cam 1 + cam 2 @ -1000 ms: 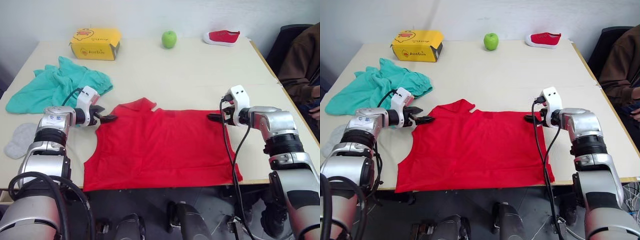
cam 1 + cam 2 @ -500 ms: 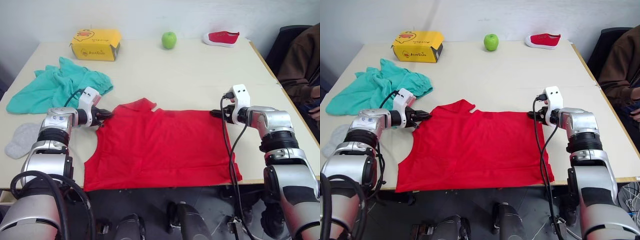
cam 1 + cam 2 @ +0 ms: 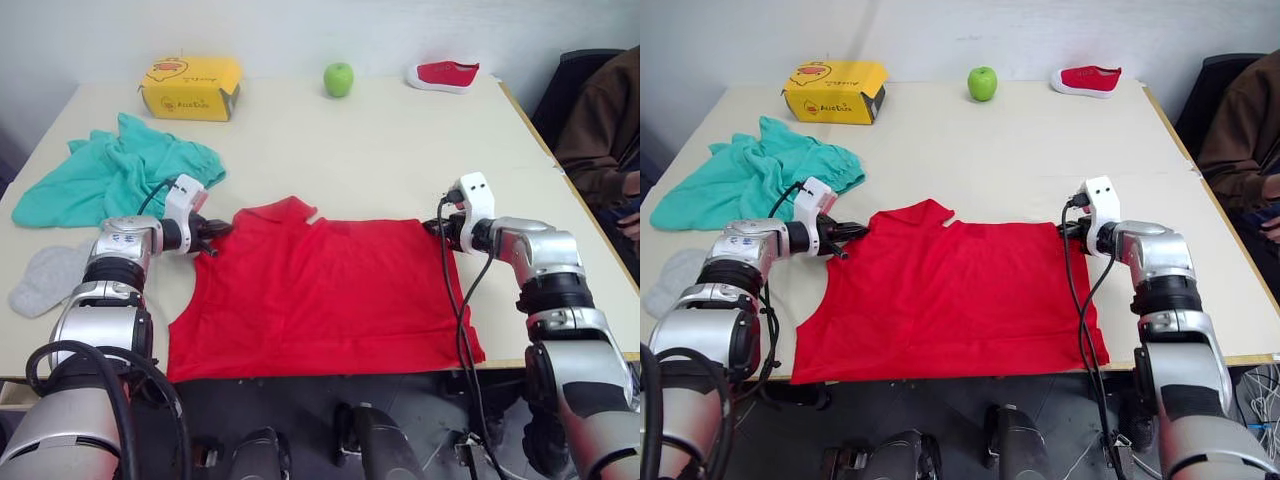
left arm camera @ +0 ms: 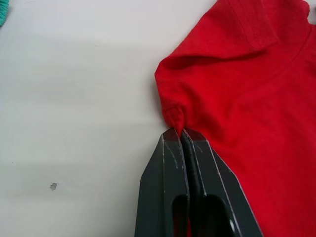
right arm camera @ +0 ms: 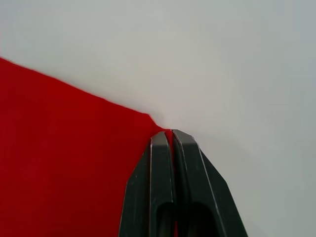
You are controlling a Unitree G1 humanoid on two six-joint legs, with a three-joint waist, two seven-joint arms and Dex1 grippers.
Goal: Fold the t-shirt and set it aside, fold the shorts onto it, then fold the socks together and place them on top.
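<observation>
- Both grippers are now pinching the t-shirt: left gripper closing on its sleeve, right gripper on its far corner.
- Such shallow bites are risking a slip as the fold is lifting.

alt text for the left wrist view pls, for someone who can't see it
The left gripper, its two black fingers shut together, pinches a bunched edge of the red t-shirt against a pale table. The shirt spreads away from the pinch, creased near it.
</observation>
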